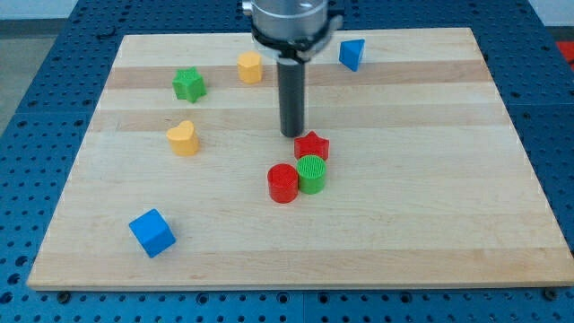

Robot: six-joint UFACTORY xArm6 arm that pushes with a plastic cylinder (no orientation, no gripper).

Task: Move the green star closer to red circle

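— Fingers? None on this arm; it ends in a straight dark rod, so nothing opens, closes or holds. At its very end, my tip (pixel 292 135) rests on the board just beside the red star (pixel 312 145), on that star's upper-left side; whether the two actually touch I cannot tell.

— And what does it stand on?

— A pale wooden board (pixel 430 224) with lengthwise grain stripes, lying on a blue perforated table (pixel 36 54) that shows on all sides of it. At the view's top, the rod hangs from a grey round mount (pixel 289 22).

— Where is the green star?

— The green star (pixel 188 84) sits near the board's upper left, well apart from my tip. It is bright green with blunt points. The red circle (pixel 282 183) stands near the board's middle, below my tip, well apart from the green star.

— Anything close to the red circle?

— A green cylinder (pixel 311 173) touches it on the view's right, and the red star sits just above that cylinder.

— The rest?

— A blue cube (pixel 152 232) at lower left, a yellow heart (pixel 183 138) below the green star, a yellow block (pixel 250 66) to the star's right, and a blue triangular block (pixel 352 54) near the top edge.
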